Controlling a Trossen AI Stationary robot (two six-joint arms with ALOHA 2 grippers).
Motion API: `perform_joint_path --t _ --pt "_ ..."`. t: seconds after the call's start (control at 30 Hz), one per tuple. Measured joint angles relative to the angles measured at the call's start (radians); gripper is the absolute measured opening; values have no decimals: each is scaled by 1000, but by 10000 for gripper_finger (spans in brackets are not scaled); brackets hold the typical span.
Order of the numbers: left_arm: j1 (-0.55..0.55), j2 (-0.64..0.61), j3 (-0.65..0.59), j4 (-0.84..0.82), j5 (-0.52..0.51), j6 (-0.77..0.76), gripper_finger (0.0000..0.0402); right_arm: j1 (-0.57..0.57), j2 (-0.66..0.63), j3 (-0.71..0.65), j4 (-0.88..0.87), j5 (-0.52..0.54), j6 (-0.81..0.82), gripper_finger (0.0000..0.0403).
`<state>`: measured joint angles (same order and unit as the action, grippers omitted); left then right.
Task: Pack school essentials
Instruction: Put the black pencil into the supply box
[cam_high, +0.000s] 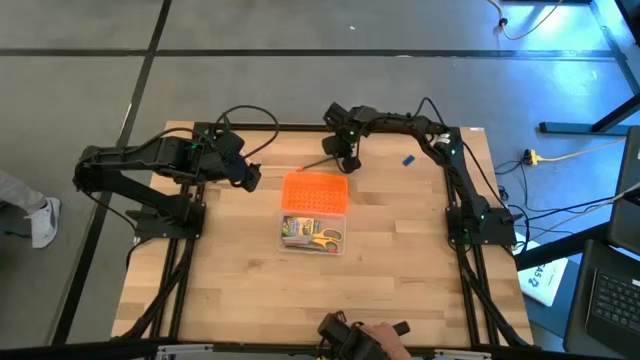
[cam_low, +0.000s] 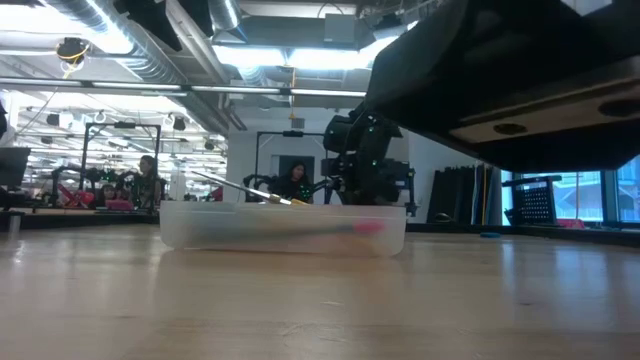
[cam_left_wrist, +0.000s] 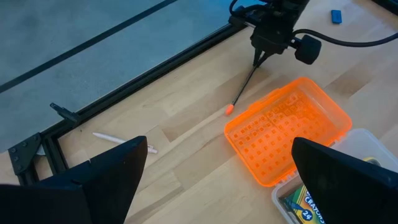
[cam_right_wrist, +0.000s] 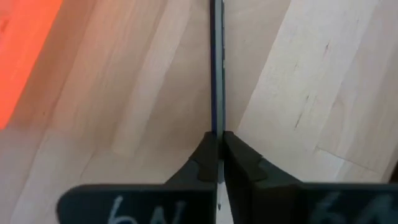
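The right end effector (cam_right_wrist: 217, 155) reaches over the far edge of the wooden surface (cam_high: 250, 290), fingers pinched tight on a thin pencil (cam_left_wrist: 245, 90) whose red tip rests on the wood just beyond the orange lid (cam_high: 315, 192). The left end effector (cam_left_wrist: 214, 180) hovers near the lid's other side, spread wide and holding nothing. The clear box (cam_high: 313, 235) holds a crayon box (cam_left_wrist: 305, 202) marked "CRAYONS 24" and yellow-handled scissors (cam_high: 325, 239). A tiny blue piece (cam_high: 408, 159) lies apart. Beyond the surface, an open workshop with people seated.
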<state>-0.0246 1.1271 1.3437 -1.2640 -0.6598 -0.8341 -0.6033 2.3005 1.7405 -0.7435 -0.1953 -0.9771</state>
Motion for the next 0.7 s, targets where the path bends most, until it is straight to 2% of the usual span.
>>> perform_joint_path --t 0.13,0.7 --pt "0 0 0 0 0 0 394 1 0 0 2 4 5 18" --pt "0 0 0 0 0 0 394 0 0 2 -2 -30 35 2"
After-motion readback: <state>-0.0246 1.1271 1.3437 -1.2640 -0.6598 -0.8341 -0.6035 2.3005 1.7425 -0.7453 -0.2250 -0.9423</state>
